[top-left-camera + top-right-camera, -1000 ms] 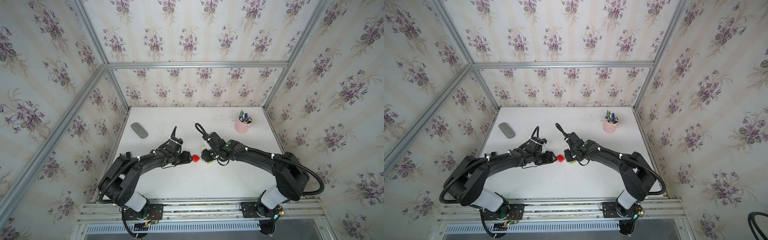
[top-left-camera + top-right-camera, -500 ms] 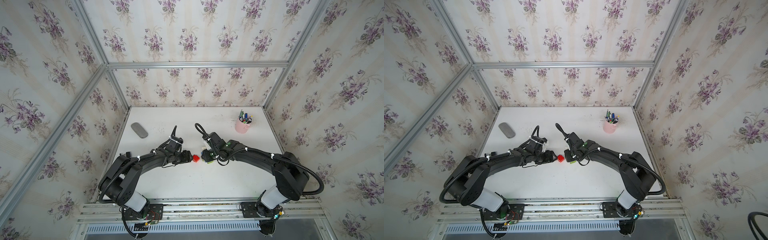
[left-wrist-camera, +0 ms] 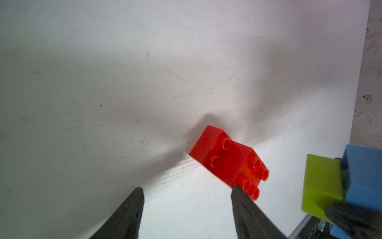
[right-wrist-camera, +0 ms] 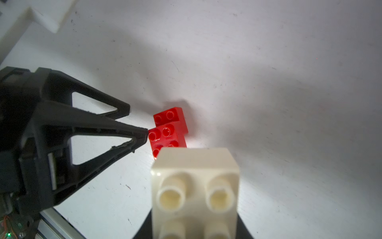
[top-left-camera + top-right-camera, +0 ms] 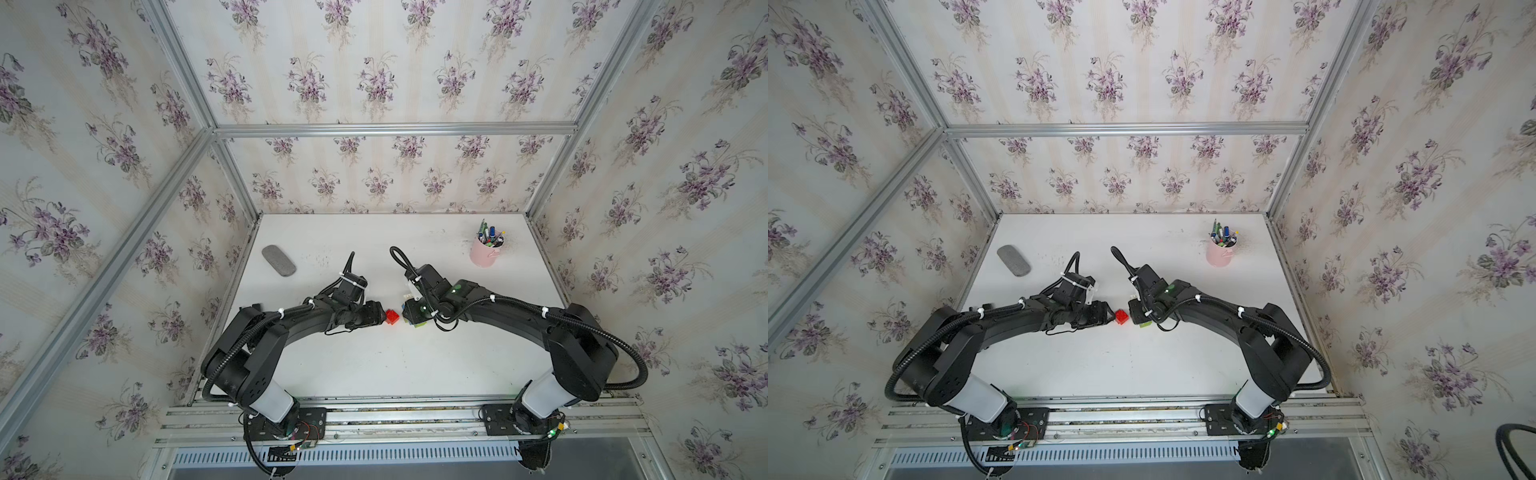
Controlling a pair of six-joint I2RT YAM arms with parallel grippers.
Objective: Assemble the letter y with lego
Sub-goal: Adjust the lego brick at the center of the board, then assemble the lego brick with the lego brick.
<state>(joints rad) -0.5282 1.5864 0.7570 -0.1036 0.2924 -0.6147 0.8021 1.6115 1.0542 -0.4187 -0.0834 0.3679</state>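
Two red lego bricks (image 5: 391, 316) (image 3: 227, 163) (image 4: 168, 132) lie joined and offset on the white table, between the two arms. My left gripper (image 5: 382, 318) (image 3: 187, 189) is open and low over the table. One of its fingertips (image 4: 144, 132) sits at the edge of the upper red brick, and nothing is between the fingers. My right gripper (image 5: 411, 316) is shut on a cluster of joined bricks just right of the red pair. The cluster has a cream-white brick (image 4: 195, 186), a lime-green brick (image 3: 322, 186) and a blue brick (image 3: 363, 178). The cream-white brick hides the right fingers in the right wrist view.
A pink pen cup (image 5: 484, 253) stands at the back right of the table. A grey oblong pad (image 5: 278, 260) lies at the back left. Papered walls close in three sides, and an aluminium rail (image 5: 395, 415) carries both arm bases along the front.
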